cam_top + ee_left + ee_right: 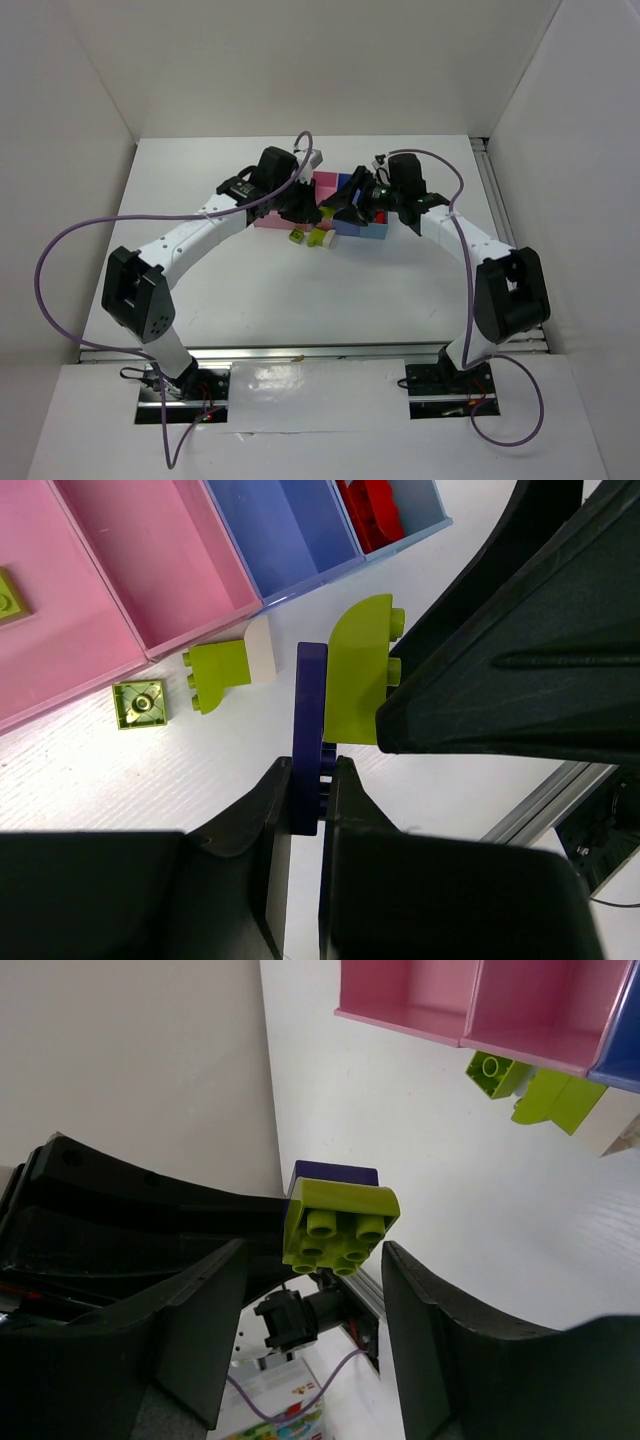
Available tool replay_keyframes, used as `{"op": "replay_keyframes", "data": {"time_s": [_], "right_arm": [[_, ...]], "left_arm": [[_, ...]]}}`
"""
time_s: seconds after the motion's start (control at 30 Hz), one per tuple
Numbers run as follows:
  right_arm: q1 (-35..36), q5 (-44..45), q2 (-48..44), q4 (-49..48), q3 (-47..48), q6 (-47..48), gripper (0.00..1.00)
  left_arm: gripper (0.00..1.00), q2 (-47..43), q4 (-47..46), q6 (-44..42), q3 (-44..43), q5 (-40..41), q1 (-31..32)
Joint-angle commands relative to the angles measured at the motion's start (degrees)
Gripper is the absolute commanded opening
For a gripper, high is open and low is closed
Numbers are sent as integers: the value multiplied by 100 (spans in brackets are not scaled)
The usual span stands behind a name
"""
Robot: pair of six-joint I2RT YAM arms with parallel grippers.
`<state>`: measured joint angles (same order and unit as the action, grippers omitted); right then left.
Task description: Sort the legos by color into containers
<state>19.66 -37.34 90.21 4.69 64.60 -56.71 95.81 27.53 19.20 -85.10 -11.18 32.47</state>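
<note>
My left gripper is shut on a dark blue lego that has a yellow-green lego stuck to its side, held above the table just in front of the containers. In the right wrist view the yellow-green lego shows its studs, with the blue one behind it. My right gripper is open, its jaws standing on either side of the yellow-green lego. In the top view the two grippers meet in front of the bins.
Red legos lie in the end light blue bin and a flat green one in the wide pink bin. On the table before the bins lie a green square lego and a green lego joined to a whitish one.
</note>
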Motion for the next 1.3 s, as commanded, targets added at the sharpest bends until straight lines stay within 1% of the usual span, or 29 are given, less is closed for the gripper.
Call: {"op": "replay_keyframes", "data": {"time_s": [0.0,0.17,0.33,0.5,0.57,0.63,0.67,0.77,0.8,0.83,0.93,1.0,1.1,1.27], "right_arm": [[99,-54,66,-214,106,90,64],[99,16,66,-319,106,151,64],[99,16,137,-372,158,204,58],[99,16,250,-425,158,204,57],[99,16,251,-425,158,204,52],[99,16,251,-425,158,204,43],[99,16,251,-425,158,204,35],[99,69,198,-425,158,256,24],[99,121,111,-364,97,257,18],[99,122,41,-363,1,257,16],[-67,114,-284,-433,-245,257,11],[-155,113,-338,-372,-298,318,9],[-279,113,-478,-48,-299,493,6],[-279,403,-602,541,-62,968,6]], "left_arm": [[0,-212,-19,-154,-226,46,23],[0,-212,-19,-154,-226,46,23],[0,-265,33,-101,-226,46,23],[0,-265,33,-101,-226,46,23],[0,-317,33,-101,-226,46,23],[0,-317,33,-101,-226,46,23],[0,-317,33,-101,-226,46,23],[0,-317,33,-101,-174,46,23],[0,-317,33,-101,-174,46,23],[0,-317,33,-49,-174,-15,23],[0,-317,33,57,-121,-183,-249],[0,-248,-19,57,-121,-244,-250],[0,-194,-19,162,-174,-244,-311],[0,86,104,470,-411,-244,-373]]}}
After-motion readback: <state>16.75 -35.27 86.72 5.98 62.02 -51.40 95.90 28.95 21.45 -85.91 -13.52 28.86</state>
